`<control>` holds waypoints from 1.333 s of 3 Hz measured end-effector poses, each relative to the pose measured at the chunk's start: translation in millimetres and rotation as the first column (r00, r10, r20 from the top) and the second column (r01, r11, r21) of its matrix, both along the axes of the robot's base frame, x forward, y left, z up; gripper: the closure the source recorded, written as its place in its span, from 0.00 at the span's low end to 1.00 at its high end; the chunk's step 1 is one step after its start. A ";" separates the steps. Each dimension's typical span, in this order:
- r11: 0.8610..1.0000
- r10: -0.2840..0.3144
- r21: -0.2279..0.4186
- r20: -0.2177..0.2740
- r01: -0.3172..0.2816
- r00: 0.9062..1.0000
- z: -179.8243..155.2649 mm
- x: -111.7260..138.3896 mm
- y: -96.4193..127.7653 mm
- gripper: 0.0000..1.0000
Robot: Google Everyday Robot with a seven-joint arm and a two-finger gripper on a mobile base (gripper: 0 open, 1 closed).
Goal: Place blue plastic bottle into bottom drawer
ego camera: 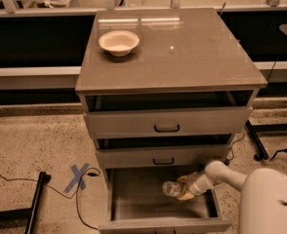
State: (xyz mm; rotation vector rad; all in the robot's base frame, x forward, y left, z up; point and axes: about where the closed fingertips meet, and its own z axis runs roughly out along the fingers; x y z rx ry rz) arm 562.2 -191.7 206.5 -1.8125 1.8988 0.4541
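The bottom drawer (163,225) is pulled out, its grey inside open to view. My gripper (184,188) reaches in from the right, low inside the drawer at its right half. Its yellowish fingers (185,180) are open at the blue plastic bottle (170,188). The bottle is small and clear and lies on its side, pointing left, close above or on the drawer floor. I cannot tell whether it touches the floor. My white arm (221,173) comes over the drawer's right side.
Two shallower drawers with black handles (166,128) sit above, both slightly open. A shallow white bowl (119,42) stands on the cabinet top at the back left. A blue tape cross (78,177) and black cables lie on the floor at the left.
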 end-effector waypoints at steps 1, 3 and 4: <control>0.999 -0.003 0.039 -0.011 0.003 1.000 -1.4 2.1 2.6 0.01; 0.976 0.001 0.217 -0.003 -0.001 1.000 19.5 -8.4 -19.8 0.00; 0.972 0.031 0.234 -0.025 -0.025 0.999 22.2 -16.0 -14.2 0.00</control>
